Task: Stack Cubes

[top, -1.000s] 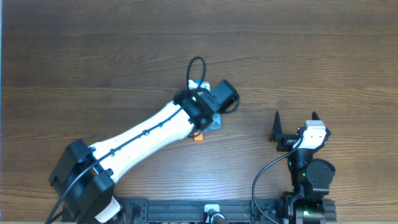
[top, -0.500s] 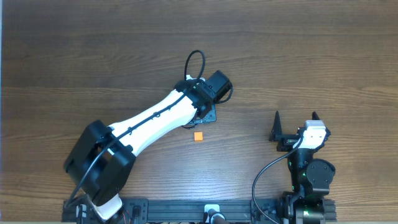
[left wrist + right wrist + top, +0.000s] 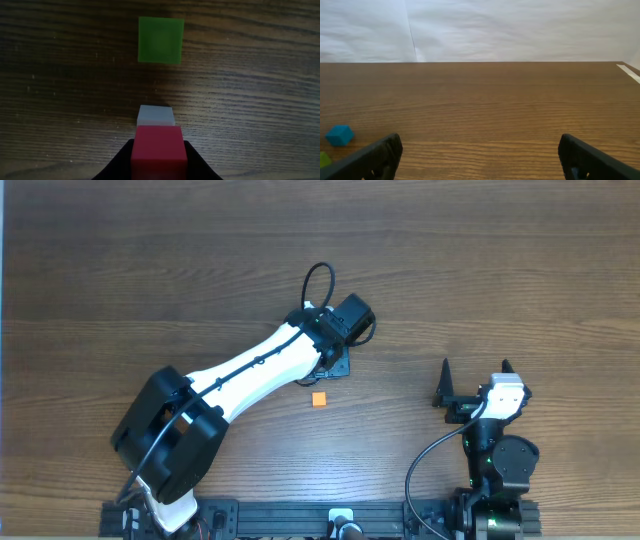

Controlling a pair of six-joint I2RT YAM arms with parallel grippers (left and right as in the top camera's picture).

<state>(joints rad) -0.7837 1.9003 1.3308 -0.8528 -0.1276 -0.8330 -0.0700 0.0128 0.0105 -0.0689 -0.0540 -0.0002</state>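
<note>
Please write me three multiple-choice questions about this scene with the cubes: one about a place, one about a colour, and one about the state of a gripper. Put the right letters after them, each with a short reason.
1. Where does the orange cube lie?
A) on top of another cube
B) alone on the bare table
C) on an arm

2. What colour is the cube between the fingers of the left gripper?
A) blue
B) green
C) red

3. In what state is the right gripper?
A) open and empty
B) shut on a cube
C) shut on nothing

Answers:
1 B: the top view shows the orange cube by itself on the wood, beside the left arm.
2 C: the left wrist view shows the red cube clamped between that arm's two fingers.
3 A: its fingers stand wide apart, with only table between them.
</note>
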